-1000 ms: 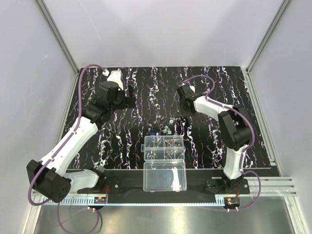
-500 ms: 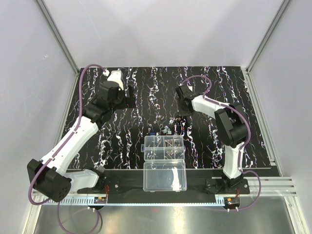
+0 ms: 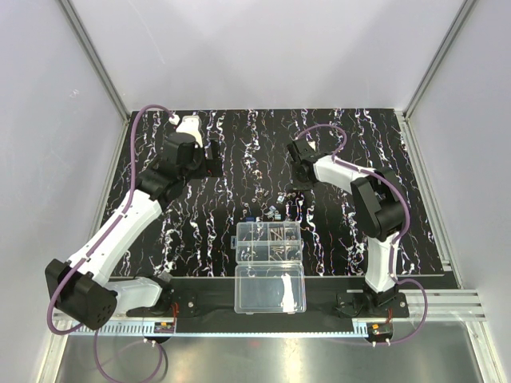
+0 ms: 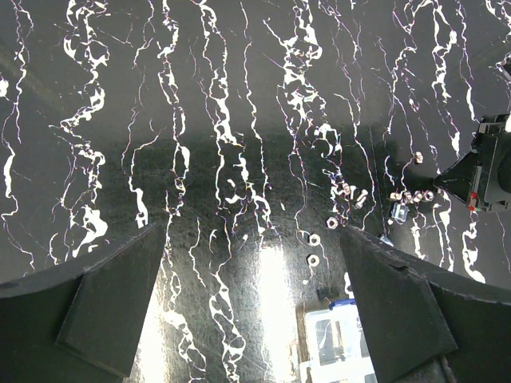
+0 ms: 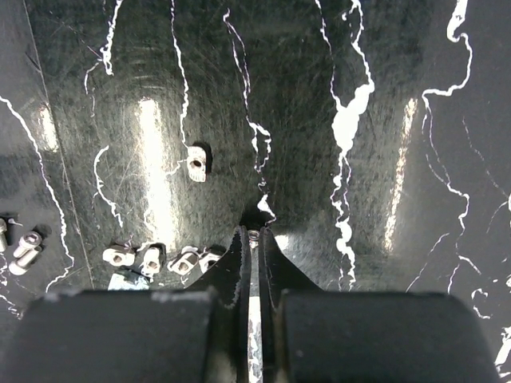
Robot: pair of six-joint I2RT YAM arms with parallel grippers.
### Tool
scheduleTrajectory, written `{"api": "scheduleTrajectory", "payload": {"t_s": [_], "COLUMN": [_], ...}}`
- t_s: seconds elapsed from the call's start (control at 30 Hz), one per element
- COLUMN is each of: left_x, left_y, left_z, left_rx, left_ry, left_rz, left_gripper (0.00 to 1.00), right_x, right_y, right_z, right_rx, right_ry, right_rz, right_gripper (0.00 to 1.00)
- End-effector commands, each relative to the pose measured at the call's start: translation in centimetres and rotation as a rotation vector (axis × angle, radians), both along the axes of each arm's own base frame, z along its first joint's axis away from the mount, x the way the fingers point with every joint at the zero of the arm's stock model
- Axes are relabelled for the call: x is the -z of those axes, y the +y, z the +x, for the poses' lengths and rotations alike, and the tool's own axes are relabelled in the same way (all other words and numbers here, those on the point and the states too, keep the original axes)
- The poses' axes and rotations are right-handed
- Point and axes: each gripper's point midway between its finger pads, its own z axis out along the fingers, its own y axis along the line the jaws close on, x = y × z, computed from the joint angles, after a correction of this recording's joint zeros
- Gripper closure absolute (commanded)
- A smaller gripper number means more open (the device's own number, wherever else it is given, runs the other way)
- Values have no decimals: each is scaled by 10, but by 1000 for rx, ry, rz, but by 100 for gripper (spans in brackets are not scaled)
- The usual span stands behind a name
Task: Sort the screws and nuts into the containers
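My right gripper [image 5: 253, 236] points down at the black mat and is shut; pinched at its tips is a tiny round silvery piece that looks like a screw [image 5: 253, 234] seen end-on. From above, the right gripper [image 3: 294, 185] sits just beyond a loose cluster of screws and nuts [image 3: 275, 212]. More screws [image 5: 24, 247] and silvery nuts [image 5: 152, 257] lie to its left, and one nut [image 5: 196, 162] lies apart. The containers [image 3: 269, 242] are the clear organizer box's compartments, several holding parts. My left gripper [image 4: 254, 239] hovers open and empty at the far left [image 3: 214, 152], with hexagonal nuts [image 4: 314, 239] lying off to its right.
The clear lid half [image 3: 270, 289] lies open at the mat's near edge. A small blue piece [image 3: 251, 217] lies by the box's far left corner. Grey walls and aluminium rails [image 3: 423, 183] bound the marbled mat.
The right gripper's jaws have closed from half open to shut on the small piece, and its wrist has shifted slightly left and farther from the bases. The left arm has not moved.
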Motion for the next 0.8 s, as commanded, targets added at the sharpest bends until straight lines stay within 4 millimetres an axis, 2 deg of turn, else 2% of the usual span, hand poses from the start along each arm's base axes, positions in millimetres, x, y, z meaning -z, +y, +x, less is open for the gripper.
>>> {"api": "scheduleTrajectory", "payload": {"t_s": [0.0,0.1,0.23,0.33,0.37,0.43,0.47,0.5,0.53,0.57,0.6,0.77], "left_x": [-18,-20,-22,-23,-24,-26,-27,-28,-29,-28,-29,-34], "left_y": [1,1,0,0,0,-1,-1,-1,0,0,-1,-2], "left_z": [7,6,6,5,5,4,4,3,3,3,3,0], "left_rx": [-10,-9,-7,-6,-4,-2,-2,-1,-4,-3,-2,5], "left_ry": [-58,-63,-66,-69,-71,-74,-75,-78,-78,-75,-77,-87], "left_rz": [-4,-7,-12,-18,-22,-26,-27,-29,-29,-29,-32,-45], "left_gripper": [1,1,1,1,1,1,1,1,1,1,1,1], "right_x": [-15,-43,-100,-133,-137,-144,-146,-139,-144,-142,-132,-105], "right_y": [1,5,22,48,61,78,94,100,115,122,132,146], "right_z": [-11,-7,-5,-18,-27,-44,-56,-67,-78,-87,-105,-130], "right_rx": [34,36,-24,-108,-150,-216,-266,-301,-360,-401,-452,-523], "right_ry": [14,-34,-133,-181,-180,-166,-163,-146,-151,-149,-128,-50], "right_rz": [44,79,130,184,203,255,275,280,328,338,338,321], "right_gripper": [100,100,100,100,100,100,100,100,100,100,100,100]}}
